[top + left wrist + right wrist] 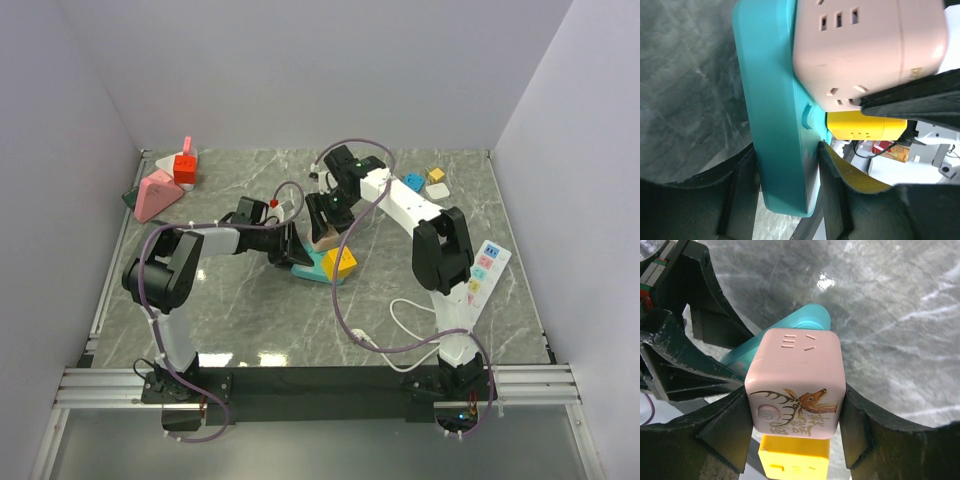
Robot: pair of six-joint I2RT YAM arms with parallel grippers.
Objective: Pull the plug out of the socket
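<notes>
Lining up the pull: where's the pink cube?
Pink cube: mid-table in the top view, on the teal strip beside the yellow cube, clamped in the right gripper; left gripper holds the strip.

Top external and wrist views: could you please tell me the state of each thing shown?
Teal plastic power strip: clamped in the left gripper.
Pink cube-shaped plug: held by the right gripper, apparently seated on the strip.
Yellow cube-shaped plug: seated on the strip, ungripped.
White power strip: lying flat, untouched.
</notes>
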